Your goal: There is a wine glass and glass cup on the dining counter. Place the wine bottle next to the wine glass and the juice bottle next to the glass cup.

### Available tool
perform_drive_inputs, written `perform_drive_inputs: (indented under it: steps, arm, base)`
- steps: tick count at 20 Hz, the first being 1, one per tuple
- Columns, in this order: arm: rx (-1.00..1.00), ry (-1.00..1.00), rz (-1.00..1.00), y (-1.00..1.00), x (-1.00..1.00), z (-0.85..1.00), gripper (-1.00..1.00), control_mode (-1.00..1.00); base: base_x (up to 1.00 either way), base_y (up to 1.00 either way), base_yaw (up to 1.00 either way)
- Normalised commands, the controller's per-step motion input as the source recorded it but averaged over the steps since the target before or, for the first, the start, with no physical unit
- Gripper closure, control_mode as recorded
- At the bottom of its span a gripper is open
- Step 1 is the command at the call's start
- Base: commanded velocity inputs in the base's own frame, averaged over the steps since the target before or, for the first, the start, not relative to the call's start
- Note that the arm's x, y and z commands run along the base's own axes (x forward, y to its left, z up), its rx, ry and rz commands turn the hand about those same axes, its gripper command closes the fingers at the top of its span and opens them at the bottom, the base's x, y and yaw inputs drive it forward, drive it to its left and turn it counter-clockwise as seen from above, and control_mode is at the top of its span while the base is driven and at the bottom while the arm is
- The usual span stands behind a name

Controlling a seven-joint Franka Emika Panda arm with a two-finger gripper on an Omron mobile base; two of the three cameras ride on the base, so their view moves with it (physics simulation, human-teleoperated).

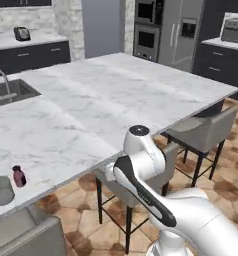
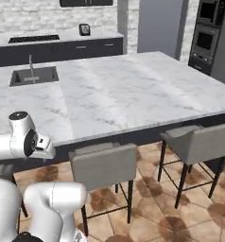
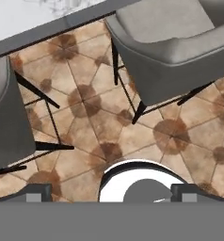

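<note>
The glass cup (image 1: 2,190), a short greyish tumbler, stands at the near left edge of the white marble dining counter (image 1: 116,95). Right beside it on its right is the juice bottle (image 1: 19,176), small and reddish-purple with a dark cap. My arm is folded low in front of the counter, well to the right of both. In the hand view my gripper (image 3: 111,194) is open, its fingertips (image 3: 36,192) wide apart with nothing between them, looking down at the tiled floor between two stools. The wine glass and the wine bottle are out of view.
Grey stools (image 1: 201,132) (image 2: 102,165) (image 2: 199,142) are tucked along the counter's near side and also flank the gripper (image 3: 170,42) (image 3: 5,117). A sink (image 1: 11,92) with a faucet is set in the counter's far left. Ovens and a fridge stand behind.
</note>
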Motion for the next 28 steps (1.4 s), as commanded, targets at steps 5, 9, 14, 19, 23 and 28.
perform_drive_inputs:
  steps: [5, 9, 14, 19, 23, 28]
  arm:
    - [0.00, 0.00, 0.00, 0.00, 0.00, 0.00, -1.00, 1.00]
    - [0.00, 0.00, 0.00, 0.00, 0.00, 0.00, -1.00, 1.00]
    - [0.00, 0.00, 0.00, 0.00, 0.00, 0.00, -1.00, 1.00]
    - [0.00, 0.00, 0.00, 0.00, 0.00, 0.00, -1.00, 1.00]
    - [0.00, 0.00, 0.00, 0.00, 0.00, 0.00, -1.00, 1.00]
    - [0.00, 0.00, 0.00, 0.00, 0.00, 0.00, -1.00, 1.00]
  base:
    - [0.00, 0.06, -0.99]
    - [0.00, 0.03, -1.00]
    - [0.00, 0.01, -0.99]
    - [0.37, 0.01, -0.61]
    - [0.79, 0.00, -0.10]
    - [0.85, 0.00, -0.04]
